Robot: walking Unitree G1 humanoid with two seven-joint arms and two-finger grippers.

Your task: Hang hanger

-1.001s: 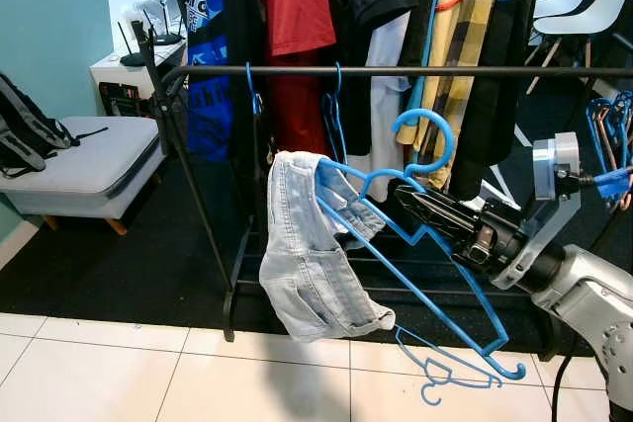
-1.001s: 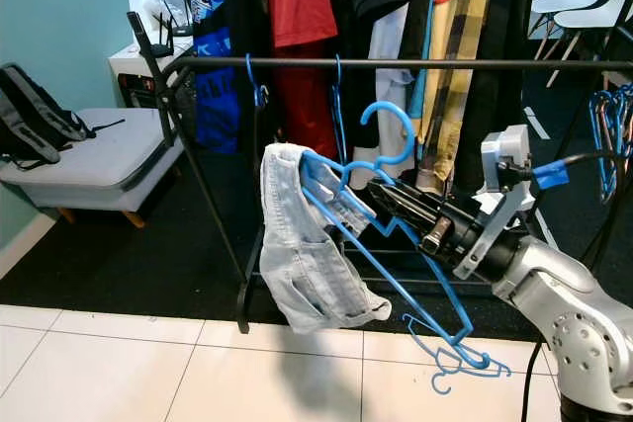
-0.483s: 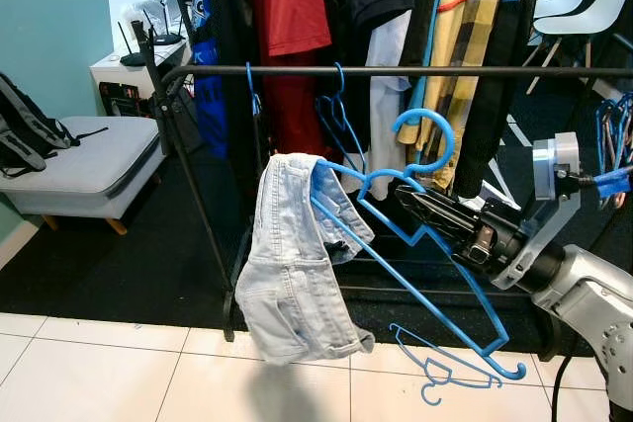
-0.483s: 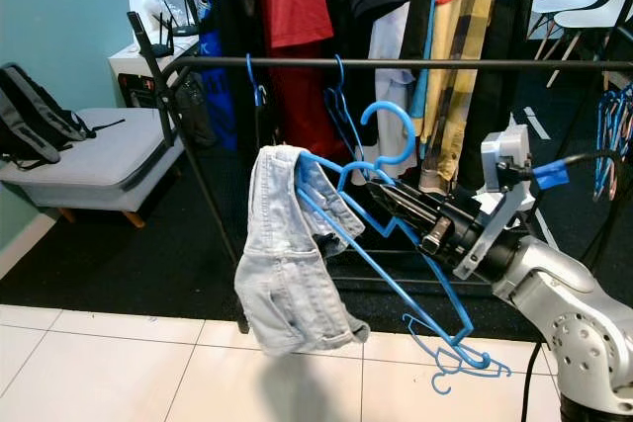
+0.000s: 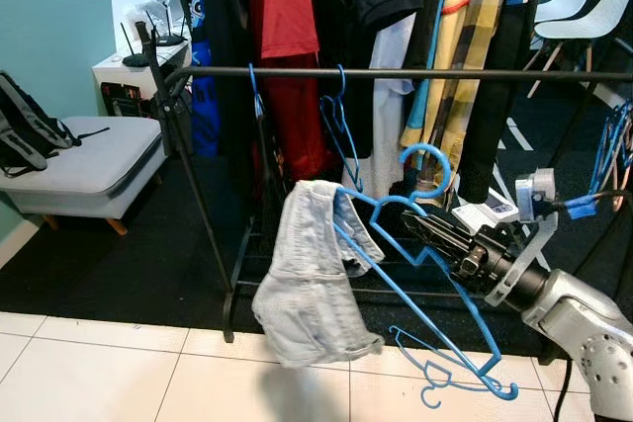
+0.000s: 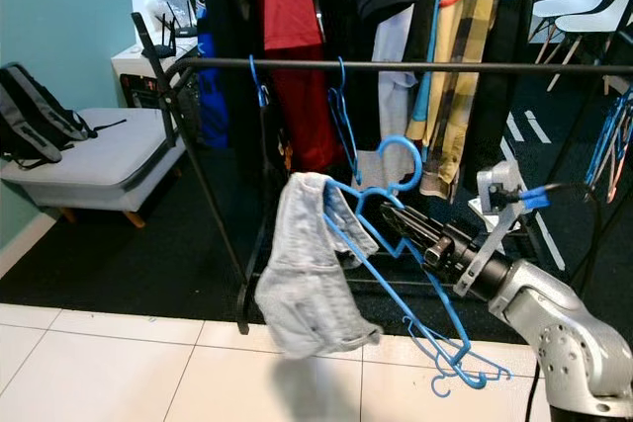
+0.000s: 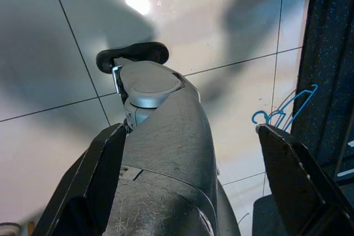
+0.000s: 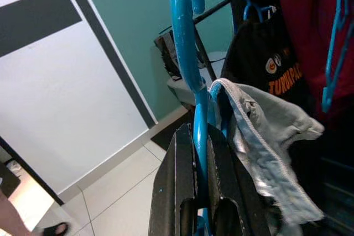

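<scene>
The right gripper [image 5: 413,227] had its fingers [image 8: 182,181] clenched on a blue hanger [image 5: 396,244] draped with pale denim shorts [image 5: 312,284], held below the black rail [image 5: 396,73] of a crowded clothes rack. White floor tiles [image 5: 99,373] met dark carpet [image 5: 119,264]; a grey padded seat [image 5: 79,160] stood against a teal wall [image 5: 49,46]. The left gripper [image 7: 193,131] hung with fingers spread above the tiles.

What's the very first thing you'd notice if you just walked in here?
Probably the bright blue hanger with pale denim shorts draped over one end, held out by the robot's right gripper, which is shut on it just below the black clothes rail. Behind it hangs a crowded row of clothes, including a red shirt. Another blue hanger lies on the floor near the rack's foot.
</scene>
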